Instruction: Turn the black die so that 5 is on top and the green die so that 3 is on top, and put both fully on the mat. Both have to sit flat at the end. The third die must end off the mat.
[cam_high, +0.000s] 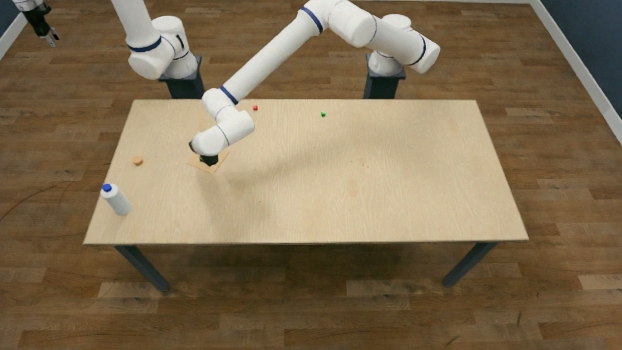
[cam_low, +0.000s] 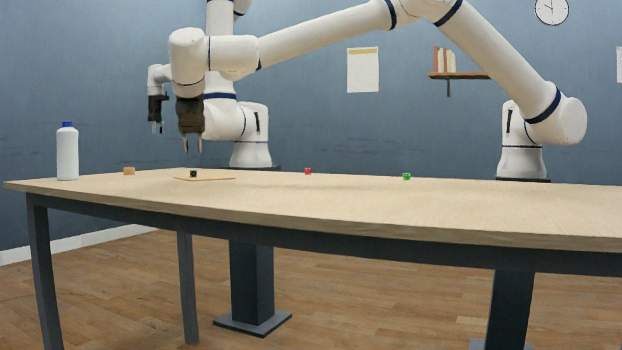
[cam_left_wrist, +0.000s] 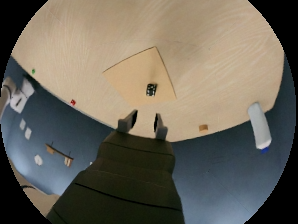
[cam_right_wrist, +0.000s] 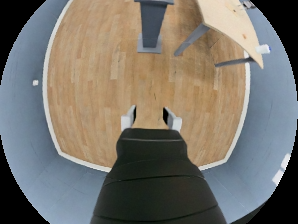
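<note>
The mat (cam_high: 215, 167) (cam_low: 220, 178) (cam_left_wrist: 130, 75) bears the black die (cam_low: 193, 173) (cam_left_wrist: 151, 90), and the left gripper (cam_high: 209, 159) (cam_low: 193, 149) (cam_left_wrist: 146, 117) hangs above the mat, apart from that die, its fingers moderately wide with nothing held. The right gripper (cam_high: 52, 41) (cam_low: 157, 131) (cam_right_wrist: 149, 111) is well away from the mat, beyond the table (cam_high: 350, 210) (cam_low: 350, 205) (cam_left_wrist: 210, 30) (cam_right_wrist: 220, 17), fingers fully wide and holding nothing. The green die (cam_high: 323, 114) (cam_low: 407, 176) (cam_left_wrist: 33, 71) lies on the table well off the mat; the red die (cam_high: 255, 108) (cam_low: 308, 171) (cam_left_wrist: 73, 102), also off it, sits nearer. On the mat's other side stand a small tan block (cam_high: 138, 160) (cam_low: 129, 171) (cam_left_wrist: 203, 128) and, farther out, an upright white bottle (cam_high: 117, 201) (cam_low: 67, 152) (cam_left_wrist: 259, 125) (cam_right_wrist: 262, 49)
</note>
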